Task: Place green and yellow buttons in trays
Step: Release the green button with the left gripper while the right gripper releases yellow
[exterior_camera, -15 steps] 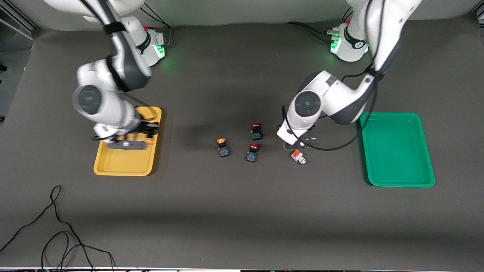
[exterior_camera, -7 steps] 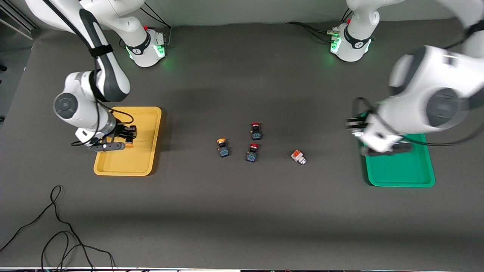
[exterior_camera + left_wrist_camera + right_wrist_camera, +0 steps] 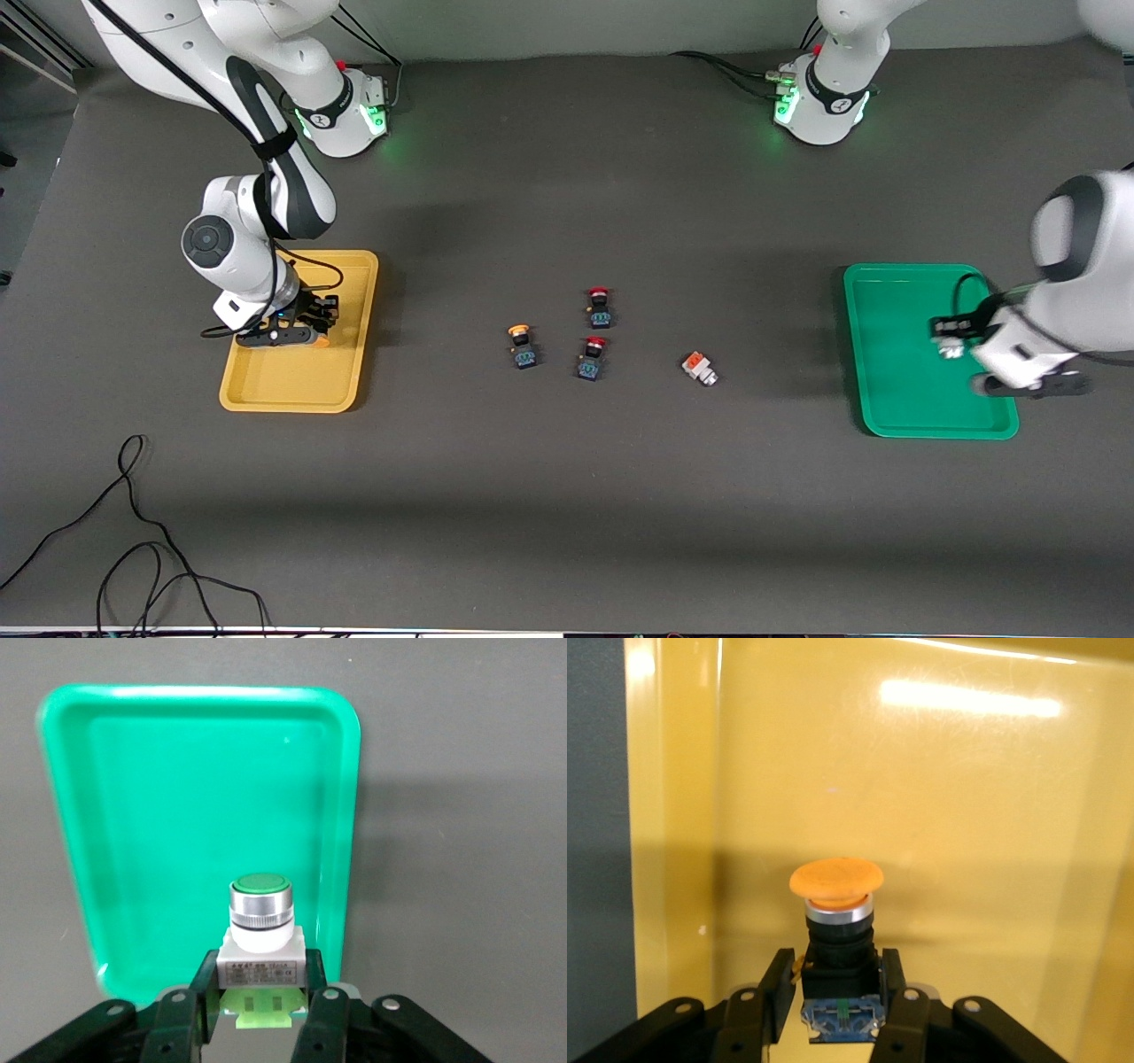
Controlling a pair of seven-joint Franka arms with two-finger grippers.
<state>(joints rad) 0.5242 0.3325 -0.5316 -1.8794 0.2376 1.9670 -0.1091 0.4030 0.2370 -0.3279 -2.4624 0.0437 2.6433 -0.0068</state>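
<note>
My left gripper (image 3: pixel 951 340) is over the green tray (image 3: pixel 895 381), shut on a white-bodied button with a round green cap (image 3: pixel 260 920). In the left wrist view my left gripper (image 3: pixel 260 999) holds the button's body above the green tray (image 3: pixel 177 815). My right gripper (image 3: pixel 312 326) is low over the yellow tray (image 3: pixel 292 385), shut on a yellow-orange capped button with a blue-black body (image 3: pixel 837 904), above the yellow tray (image 3: pixel 966 815) floor. Another yellow-orange capped button (image 3: pixel 522 344) and a white-bodied, orange-capped button (image 3: pixel 700 368) lie mid-table.
Two red-capped blue-black switches (image 3: pixel 601 307) (image 3: pixel 592 356) stand between the two loose buttons at mid-table. A black cable (image 3: pixel 133 532) loops on the table near the front camera at the right arm's end. Both arm bases stand along the table's edge farthest from the front camera.
My left arm has swung from mid-table to over the green tray, carrying the green-capped button. My right gripper has come down low over the yellow tray with its button.
</note>
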